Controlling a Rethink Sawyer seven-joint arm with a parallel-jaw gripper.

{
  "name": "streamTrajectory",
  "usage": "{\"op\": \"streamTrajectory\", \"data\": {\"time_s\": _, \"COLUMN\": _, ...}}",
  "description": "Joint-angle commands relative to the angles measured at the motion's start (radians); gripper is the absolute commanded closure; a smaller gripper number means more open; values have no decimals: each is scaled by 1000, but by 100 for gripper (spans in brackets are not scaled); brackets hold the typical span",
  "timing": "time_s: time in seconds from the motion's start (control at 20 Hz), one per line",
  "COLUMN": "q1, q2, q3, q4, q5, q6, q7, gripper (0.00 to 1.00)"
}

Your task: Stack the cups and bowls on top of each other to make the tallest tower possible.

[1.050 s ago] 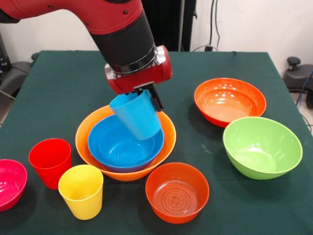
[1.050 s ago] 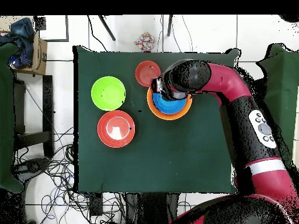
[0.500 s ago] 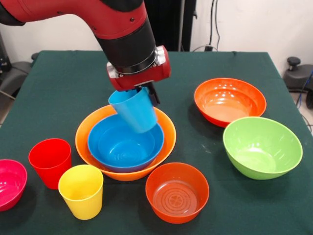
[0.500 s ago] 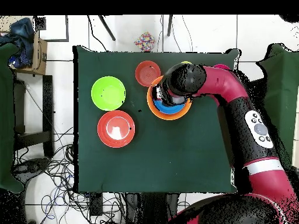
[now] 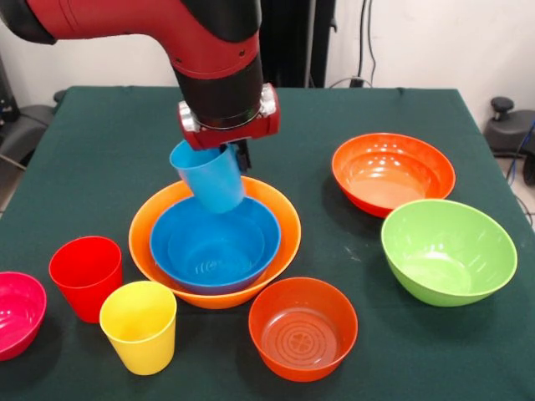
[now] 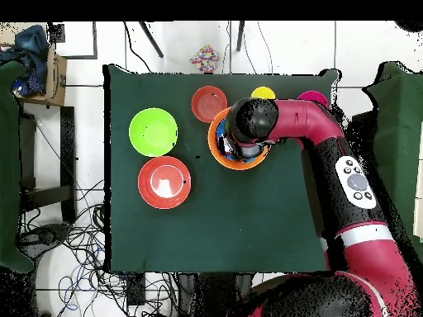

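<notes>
Front view shows the gripper [image 5: 230, 159] clamped on the rim of the light blue cup [image 5: 209, 177], one dark finger visible just behind the cup's far wall, so the cup hangs directly under the wrist. Its long axis is tilted, mouth up toward the wrist and base lower, leaning toward the middle of the blue bowl [image 5: 215, 246]. That base hangs just inside the bowl's far rim and looks clear of it, though contact cannot be ruled out. The blue bowl sits nested in the pale orange bowl [image 5: 282, 242], the tower's bottom piece, so the target lies straight below. Setting it down likely needs the cup brought upright over the bowl's centre. Overhead, the arm [image 6: 281, 122] hides the cup.
</notes>
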Motion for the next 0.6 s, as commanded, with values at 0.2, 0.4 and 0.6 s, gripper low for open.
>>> {"op": "streamTrajectory", "data": {"time_s": 0.2, "q1": 47, "q2": -19, "q3": -96, "q4": -23, "q5": -111, "q6": 91, "q7": -102, "gripper": 100}}
{"op": "streamTrajectory", "data": {"time_s": 0.4, "q1": 43, "q2": -8, "q3": -89, "q4": -50, "q5": -96, "q6": 86, "q7": -105, "gripper": 100}}
{"op": "streamTrajectory", "data": {"time_s": 0.6, "q1": 35, "q2": -2, "q3": -78, "q4": -87, "q5": -69, "q6": 114, "q7": -118, "gripper": 100}}
